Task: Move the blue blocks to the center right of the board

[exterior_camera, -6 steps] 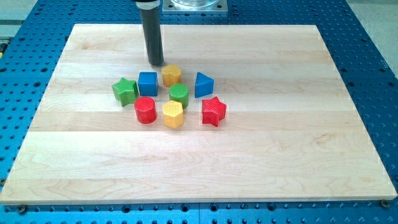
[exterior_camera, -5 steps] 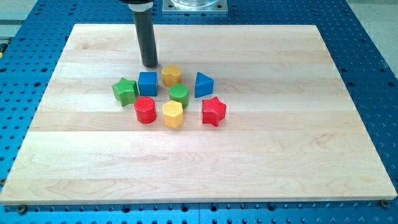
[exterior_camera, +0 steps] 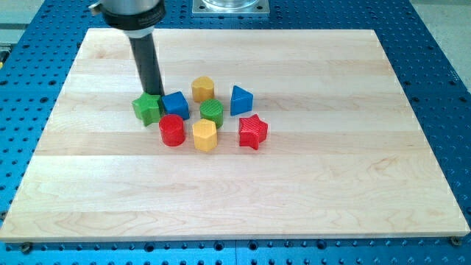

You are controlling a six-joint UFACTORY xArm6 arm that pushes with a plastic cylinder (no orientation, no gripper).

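A blue cube [exterior_camera: 175,104] and a blue triangular block [exterior_camera: 240,99] sit in a cluster of blocks left of the board's middle. My tip [exterior_camera: 154,95] stands at the cluster's upper left, wedged between the green star [exterior_camera: 147,109] and the blue cube, touching or nearly touching both. The blue cube sits turned at an angle. The blue triangular block lies to the view's right of the cluster, apart from my tip.
A yellow block [exterior_camera: 203,88] lies above a green cylinder [exterior_camera: 212,112]. A red cylinder [exterior_camera: 171,130], a yellow hexagonal block [exterior_camera: 204,135] and a red star [exterior_camera: 253,131] form the lower row. The wooden board [exterior_camera: 331,177] lies on a blue perforated table.
My tip moved left and toward the camera from behind the blue cube to the gap between the green star and the cube. The blue cube turned and shifted slightly right.
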